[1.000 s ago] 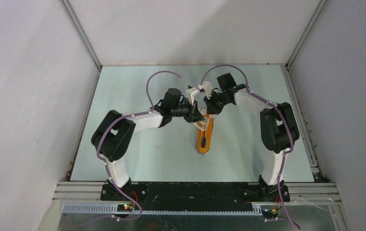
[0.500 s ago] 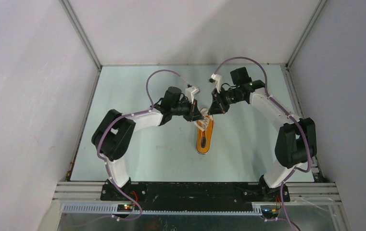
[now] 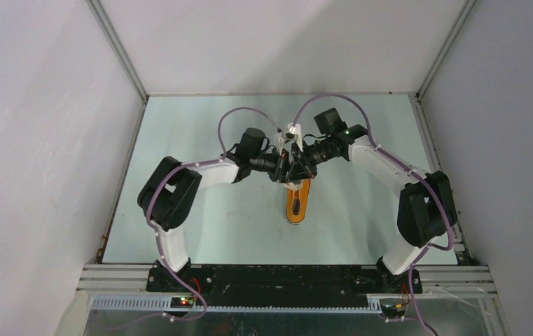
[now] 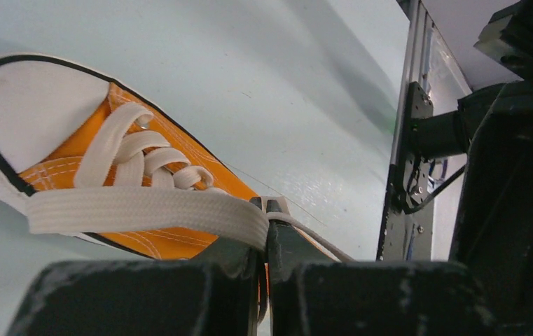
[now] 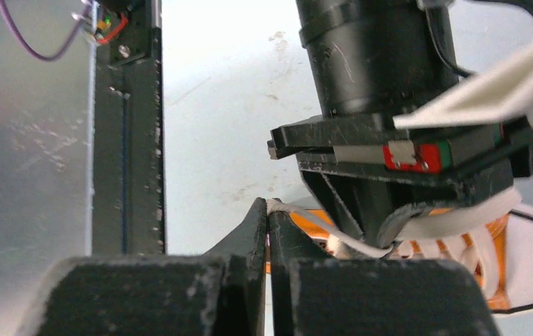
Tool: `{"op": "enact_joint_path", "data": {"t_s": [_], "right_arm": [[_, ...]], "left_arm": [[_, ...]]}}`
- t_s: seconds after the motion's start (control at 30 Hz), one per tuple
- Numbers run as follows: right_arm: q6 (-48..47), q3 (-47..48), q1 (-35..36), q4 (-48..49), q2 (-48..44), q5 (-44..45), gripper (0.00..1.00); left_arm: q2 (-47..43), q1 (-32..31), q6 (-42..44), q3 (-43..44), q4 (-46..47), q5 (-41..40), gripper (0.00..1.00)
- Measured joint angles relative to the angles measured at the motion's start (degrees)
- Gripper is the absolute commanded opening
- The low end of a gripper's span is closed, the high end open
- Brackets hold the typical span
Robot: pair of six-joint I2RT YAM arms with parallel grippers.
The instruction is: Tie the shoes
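left gripper (image 3: 284,169): meets the right gripper (image 3: 301,162) tip to tip; finger gap too small to tell.
sneaker (image 3: 296,205): orange, far end beneath both grippers, the rest stretching toward the arm bases.
table (image 3: 200,210): pale green.

From above, the left hand (image 3: 286,171) and right hand (image 3: 300,165) cover the far end of the shoe (image 3: 296,207). Its laces (image 4: 144,210) are too small to see from up there. The right wrist view cuts off the shoe's toe.
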Motion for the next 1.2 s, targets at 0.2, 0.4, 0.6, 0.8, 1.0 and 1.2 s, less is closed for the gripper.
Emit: {"op": "enact_joint_path", "data": {"t_s": [0.2,0.4,0.6,0.8,1.0,1.2], "right_arm": [[-10.5,-0.8,1.9,0.7,0.0,2.7,0.00],[-19.0,-0.8,2.4,1.0,0.0,4.9,0.00],[-25.6,-0.8,2.8,0.8,0.0,7.1,0.00],[-30.3,-0.8,3.3,0.2,0.2,8.3,0.00],[-31.8,-0.8,3.6,-1.4,0.3,8.2,0.00],[-33.1,-0.8,4.3,-5.1,1.0,8.4,0.00]], "left_arm": [[1.3,0.1,0.7,1.4,-1.4,3.1,0.07],[1.3,0.6,3.1,3.6,-3.4,3.0,0.07],[1.3,1.2,3.7,3.9,-4.2,2.9,0.07],[1.3,1.3,3.7,3.9,-4.4,2.9,0.07],[1.3,1.3,3.7,4.0,-4.4,2.9,0.07],[1.7,1.3,3.7,5.2,-4.4,3.0,0.07]]}}
